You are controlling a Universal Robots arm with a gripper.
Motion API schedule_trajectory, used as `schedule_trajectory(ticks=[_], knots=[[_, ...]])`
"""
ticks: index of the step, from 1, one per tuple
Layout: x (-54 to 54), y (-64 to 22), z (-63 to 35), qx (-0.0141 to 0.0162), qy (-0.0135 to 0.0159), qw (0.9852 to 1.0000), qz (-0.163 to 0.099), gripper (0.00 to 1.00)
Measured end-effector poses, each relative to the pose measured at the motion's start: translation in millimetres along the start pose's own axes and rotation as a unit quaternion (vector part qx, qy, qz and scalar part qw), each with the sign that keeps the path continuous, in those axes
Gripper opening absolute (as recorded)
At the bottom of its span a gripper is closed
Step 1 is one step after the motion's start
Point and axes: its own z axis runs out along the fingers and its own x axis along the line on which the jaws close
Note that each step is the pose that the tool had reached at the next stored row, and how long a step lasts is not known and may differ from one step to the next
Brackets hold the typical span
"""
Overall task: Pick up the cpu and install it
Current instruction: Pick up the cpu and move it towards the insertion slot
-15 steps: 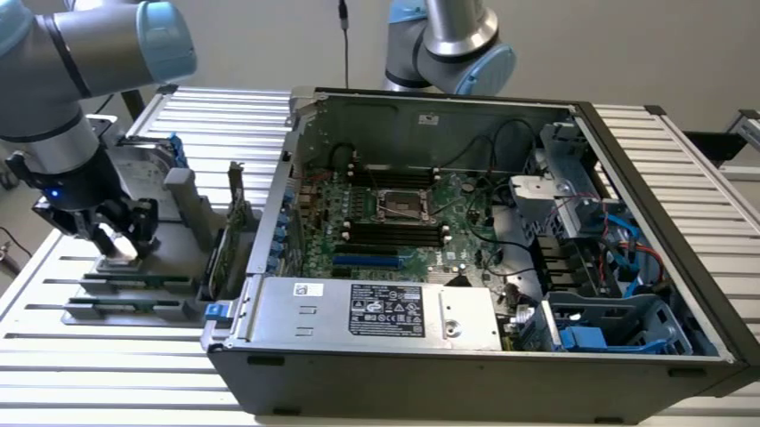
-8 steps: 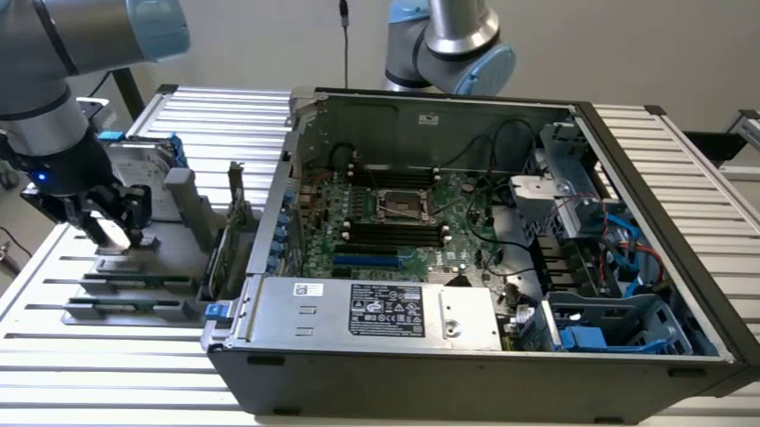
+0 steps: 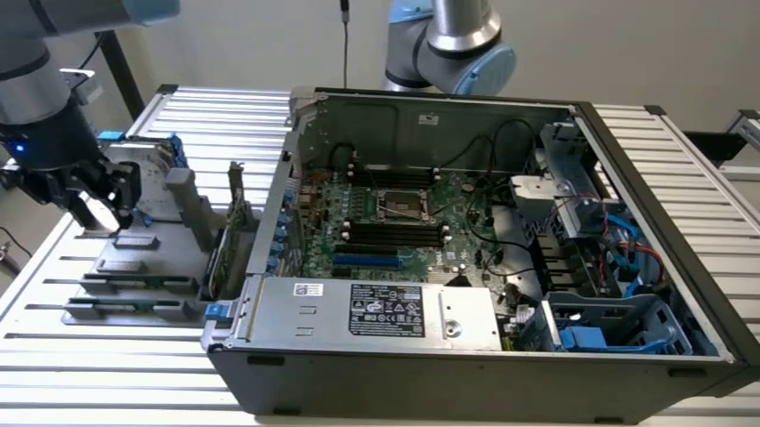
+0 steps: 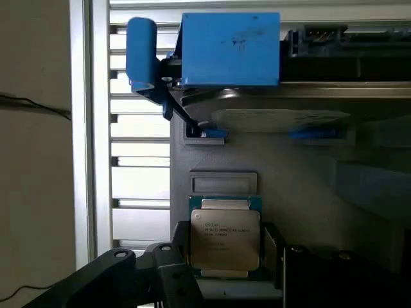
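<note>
PARTS TRAY, CHIP IN THE JAWS: Your gripper [image 3: 105,206] hangs low over the grey tray [image 3: 142,267], to the exterior view's left of the open computer case [image 3: 475,382]. Its jaws are set fairly wide because they clasp the chip [image 4: 225,239] by two opposite edges, sparing the silver lid. An empty slot [image 4: 223,183] lies just beside the chip, with a blue-railed drive [image 4: 231,51] beyond. Inside the case the bare socket [image 3: 401,206] sits well apart from the tray. The chip has left its seat. One edge is cut off by the gripper's dark body, and the lid's print is too small to read.
</note>
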Motion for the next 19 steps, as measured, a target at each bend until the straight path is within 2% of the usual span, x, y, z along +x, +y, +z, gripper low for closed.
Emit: schedule_trajectory(ticks=[7, 16, 19], knots=[[-6.5, 0.7, -32.2, 0.0001, 0.0012, 1.0, 0.0, 0.54], [-28.3, -0.3, -74.2, -0.0002, 0.0038, 1.0, -0.007, 0.54], [-38.6, -0.4, -88.1, -0.0007, 0.005, 1.0, -0.009, 0.54]])
